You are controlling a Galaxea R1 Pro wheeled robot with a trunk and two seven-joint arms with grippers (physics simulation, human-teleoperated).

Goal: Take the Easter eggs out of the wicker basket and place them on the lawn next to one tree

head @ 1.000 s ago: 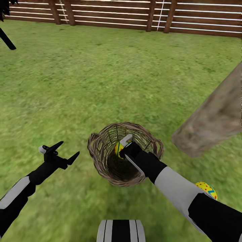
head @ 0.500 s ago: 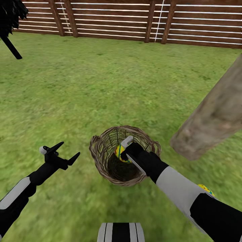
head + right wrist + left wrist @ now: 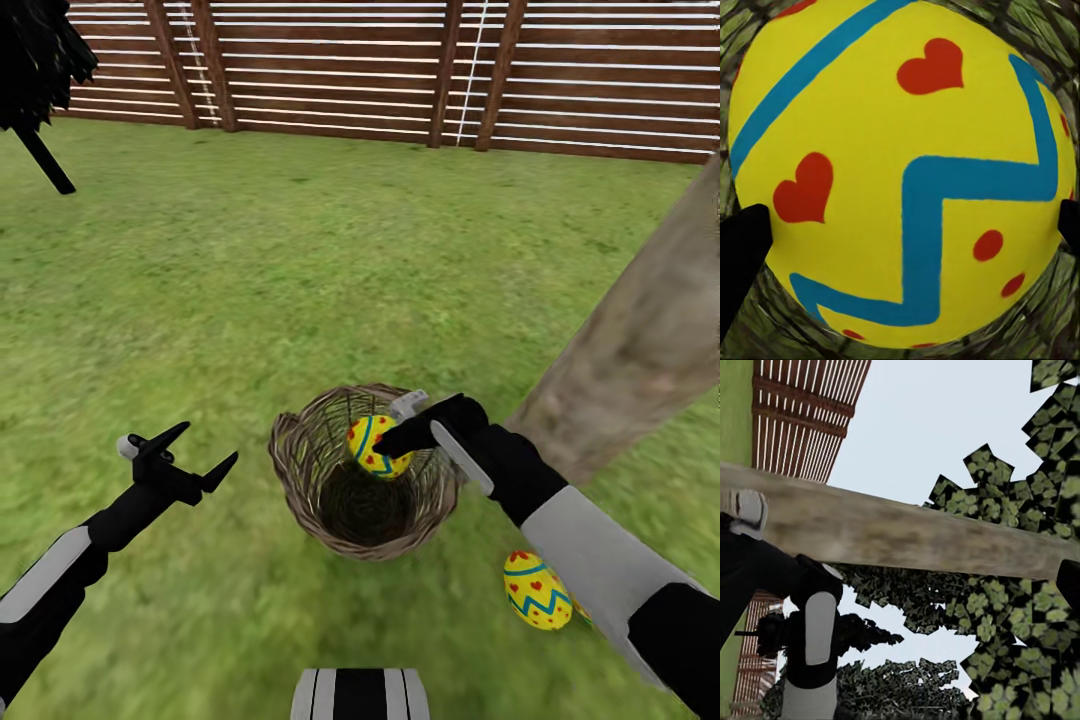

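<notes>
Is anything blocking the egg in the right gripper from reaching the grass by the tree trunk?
The basket's wall does. The right gripper holds the egg inside the wicker basket, below the rim; the basket's right side lies toward the tree. Two other eggs lie on the lawn nearby.

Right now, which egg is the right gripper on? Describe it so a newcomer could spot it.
Find the thick tree on the lawn; the basket stands beside its base. The egg is inside the basket, below its rim, between the right gripper's fingers. The other two eggs lie loose on the grass.
</notes>
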